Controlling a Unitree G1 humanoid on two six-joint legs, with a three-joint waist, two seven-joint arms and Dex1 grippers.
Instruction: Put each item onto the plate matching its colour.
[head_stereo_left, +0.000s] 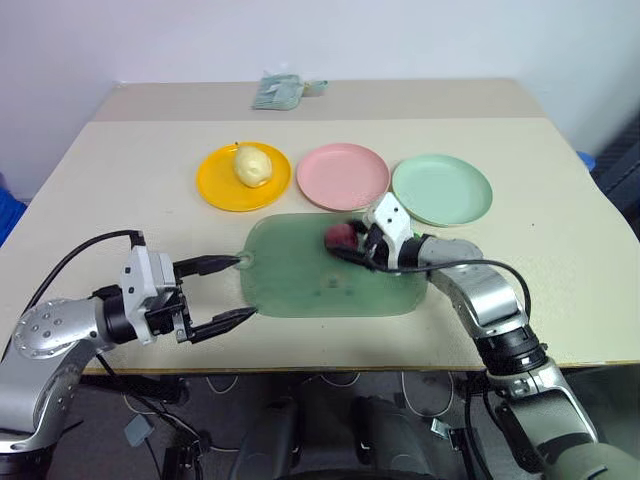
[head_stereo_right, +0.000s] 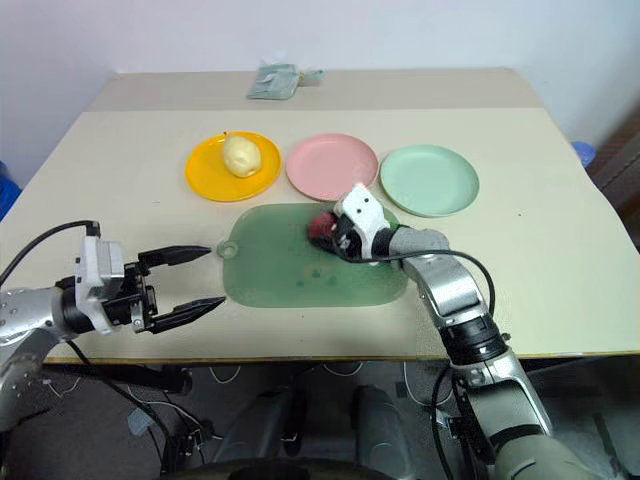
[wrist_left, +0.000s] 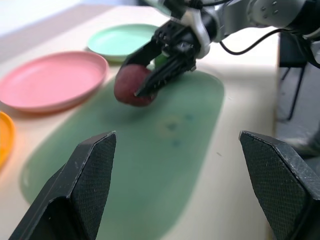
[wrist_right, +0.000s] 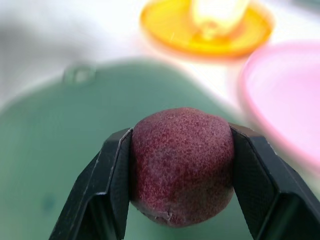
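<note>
Jaws: your right gripper (wrist_right: 182, 165) clamps the dark red-purple rounded toy fruit (wrist_right: 182, 162), left gripper (head_stereo_left: 228, 292) wide, empty | Done: pale yellow pear-like fruit (head_stereo_left: 252, 165) on yellow-orange round plastic plate (head_stereo_left: 215, 185) | Left: carry red fruit to pink round plate (head_stereo_left: 343, 176) just beyond the clamped jaws; the green item is not clear to see here.

Left gripper (head_stereo_left: 228, 293) jaws spread wide, empty, right gripper (wrist_right: 182, 170) jaws clamped, arm reaching forward.

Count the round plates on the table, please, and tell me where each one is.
3, in a row behind the green mat: the yellow plate on the left, holding a pale fruit, the pink plate in the middle, the mint green plate on the right.
</note>
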